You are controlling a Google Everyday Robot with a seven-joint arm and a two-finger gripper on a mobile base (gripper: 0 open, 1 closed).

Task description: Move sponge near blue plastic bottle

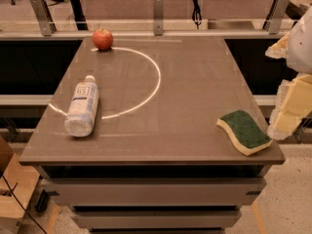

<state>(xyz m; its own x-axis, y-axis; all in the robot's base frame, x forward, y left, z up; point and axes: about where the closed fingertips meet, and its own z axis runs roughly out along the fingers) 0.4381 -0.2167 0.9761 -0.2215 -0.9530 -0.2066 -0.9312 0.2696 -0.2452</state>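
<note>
The sponge, dark green on top with a pale yellow base, lies flat near the table's front right corner. The blue plastic bottle, clear and pale blue with a white cap and a white-and-blue label, lies on its side at the table's left, cap toward the back. The two are far apart, on opposite sides of the table. My gripper, with cream-coloured pads, hangs at the right edge of the camera view, just right of the sponge and above the table's right edge. It is partly cut off by the frame and touches nothing.
A red apple stands at the back left of the brown table. A bright curved reflection crosses the tabletop. A rail with metal brackets runs behind the table. The floor shows to the left and right of the table.
</note>
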